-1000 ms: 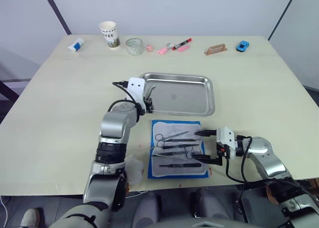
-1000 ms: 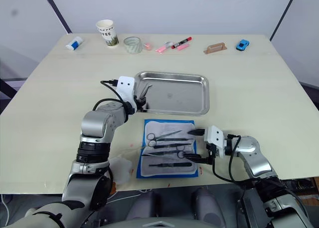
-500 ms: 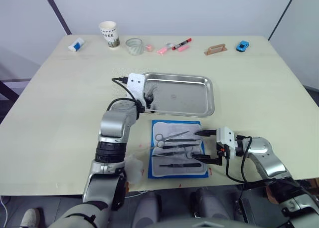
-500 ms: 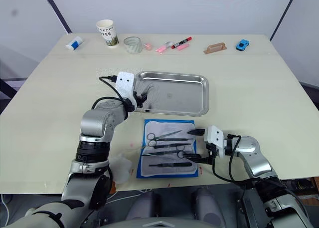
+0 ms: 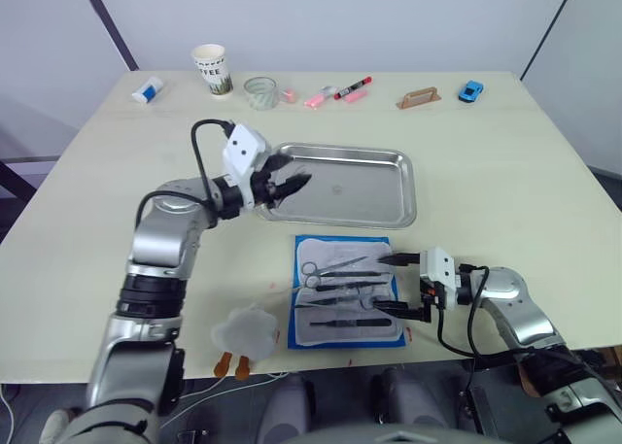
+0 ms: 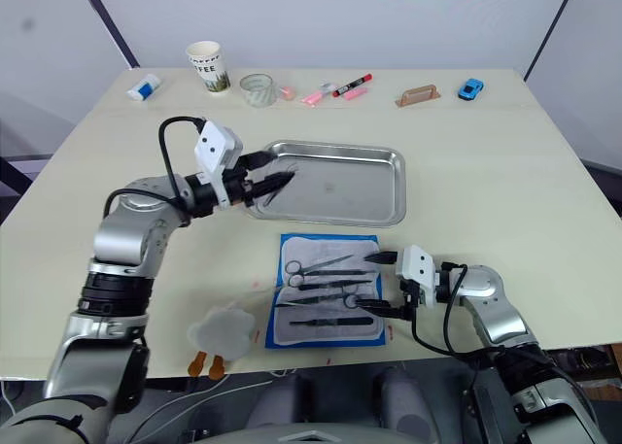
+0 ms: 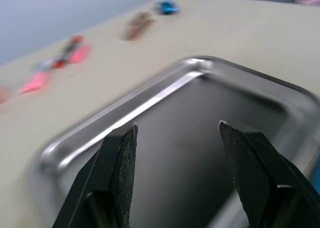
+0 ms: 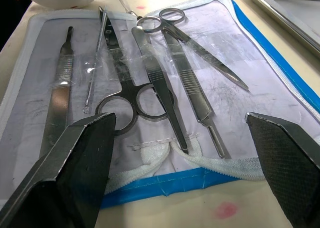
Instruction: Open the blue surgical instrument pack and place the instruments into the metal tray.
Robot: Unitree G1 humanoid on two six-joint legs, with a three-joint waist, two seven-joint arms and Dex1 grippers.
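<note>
On the worktop in front of you, the pack lay unfolded just short of the tray, its pale lining up and the instruments spread across it: scissors, forceps, tweezers and thin straight handles. Your left end effector hung released over the tray's near-left corner, its fingers parted with nothing between them. Your right end effector sat at the pack's right edge, spread wide and empty, fingers flanking the row of tools.

These tools looked stiff, light and slick, lying almost flat on the lining, so I judged they would skate under a shallow pinch. Take the scissors or forceps across the shank just ahead of the rings, where the metal is thicker. The lining is soft and may lift with a tool.

A second earlier your left arm was folded close with its end effector at the tray's left rim; it had since swung outward and levelled over the tray. Your right arm and the pack had not shifted.
</note>
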